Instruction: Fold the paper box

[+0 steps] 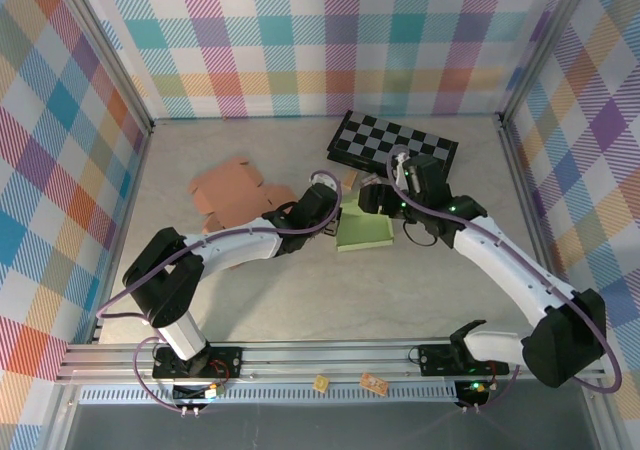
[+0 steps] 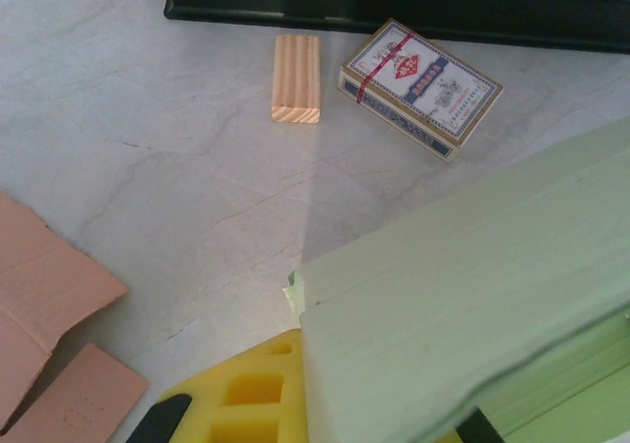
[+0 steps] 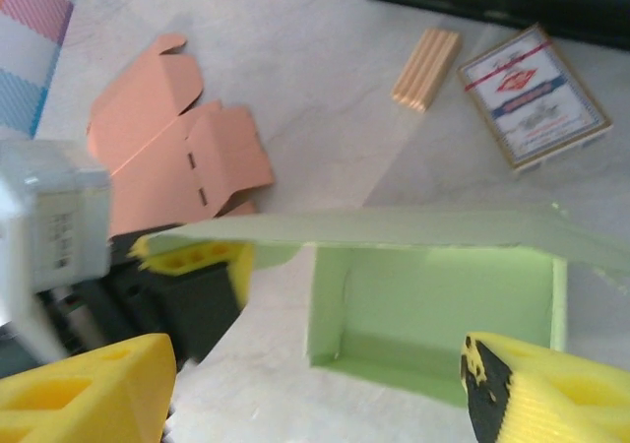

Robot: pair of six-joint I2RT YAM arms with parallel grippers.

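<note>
A pale green paper box (image 1: 365,228) sits part-folded at the centre of a marbled tabletop (image 1: 300,300), with its lid flap raised. The left gripper (image 1: 336,208) has its jaws pinching the box's left edge. The right gripper (image 3: 315,356) hovers at the box's open side, jaws spread wide. Beyond lie a card pack (image 2: 421,89), a wood block (image 2: 297,79) and a chessboard (image 1: 392,142). Flat orange cardboard (image 1: 232,192) lies to the left.

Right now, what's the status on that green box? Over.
Left gripper shut on green box, at its flap. Right gripper open beside it. Card deck, wooden block lie apart, beyond.
</note>
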